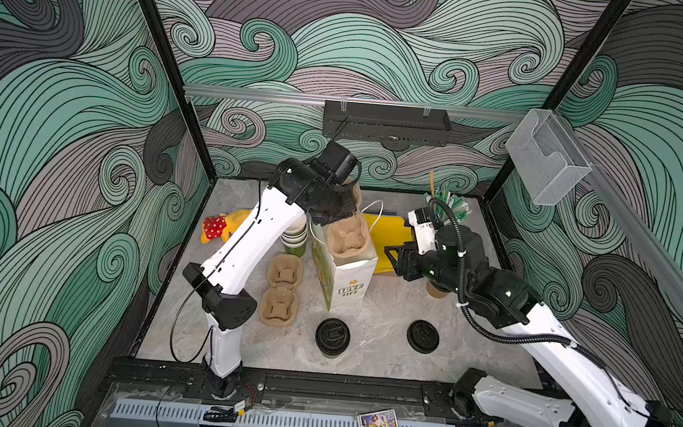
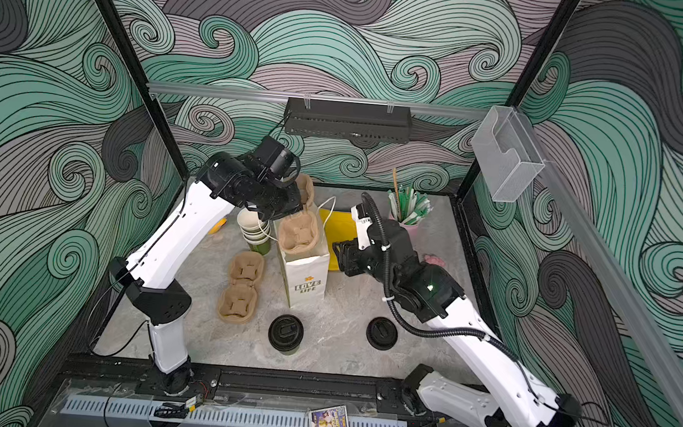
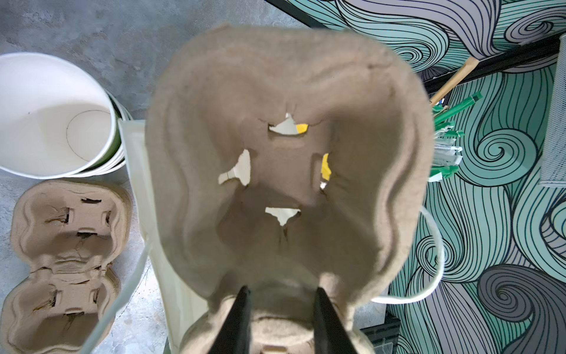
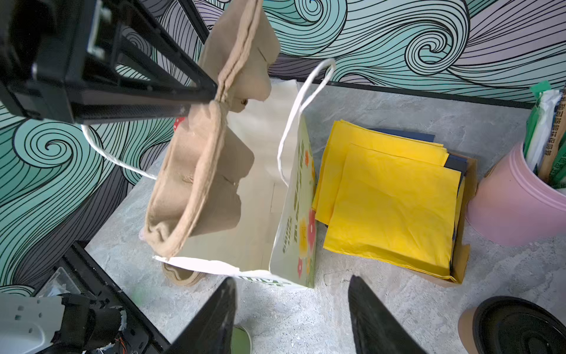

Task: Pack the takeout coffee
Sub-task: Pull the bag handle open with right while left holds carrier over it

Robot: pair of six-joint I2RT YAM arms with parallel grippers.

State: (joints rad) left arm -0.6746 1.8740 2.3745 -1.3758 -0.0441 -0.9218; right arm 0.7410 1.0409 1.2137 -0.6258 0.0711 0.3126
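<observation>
Right, one lidded coffee cup point(image 1: 332, 337) stands near the counter's point(image 1: 383, 351) front edge. The tan cup point(image 4: 517, 325) is cut off in the right wrist view and mostly hidden under my right arm point(image 1: 488, 290) in both top views. The bag point(image 1: 345, 273) reads "LOVE LIFE". My left gripper point(image 3: 281, 291) is clamped on a pulp carrier point(image 3: 284, 153) over the bag's mouth. My right gripper point(image 4: 291, 282) hangs beside the bag, jaws apart and empty.

Tan cup point(image 1: 435, 291), apparently mostly hidden
</observation>
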